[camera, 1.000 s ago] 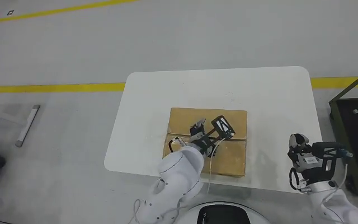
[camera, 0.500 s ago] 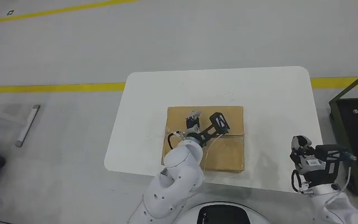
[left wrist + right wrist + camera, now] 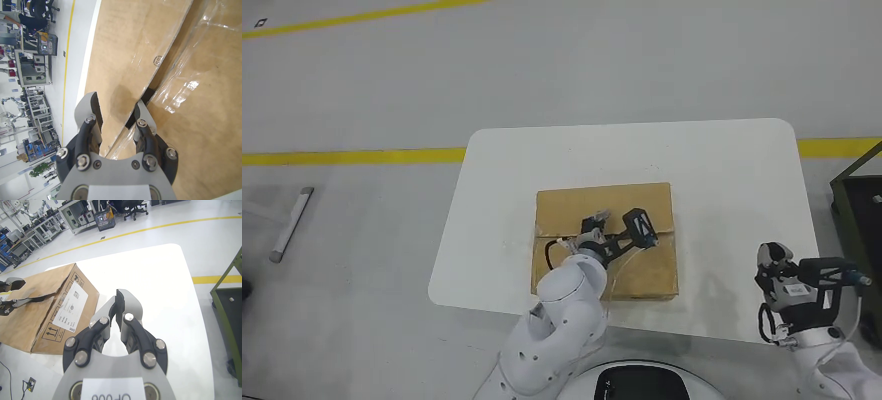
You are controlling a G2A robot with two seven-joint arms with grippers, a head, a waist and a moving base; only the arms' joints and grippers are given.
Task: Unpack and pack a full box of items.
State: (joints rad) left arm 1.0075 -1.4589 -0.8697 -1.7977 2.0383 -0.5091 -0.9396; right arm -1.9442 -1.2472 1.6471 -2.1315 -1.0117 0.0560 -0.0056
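A closed brown cardboard box with clear tape on its top stands mid-table. My left gripper hovers low over the top seam, open. In the left wrist view its jaws straddle the edge of one top flap: one finger sits in the dark gap between the flaps, the other above the flap. The other flap is glossy with tape. My right gripper hangs over the table's near right corner, well clear of the box, and is shut on nothing.
The white table has bare room behind and to the right of the box. A dark green metal cart stands just off the table's right edge, close to the right arm. A cable and socket lie on the floor.
The box has turned a little and slid slightly left and away, now lying squarer to the table. The left gripper shifted with it along the seam. The right arm has barely moved.
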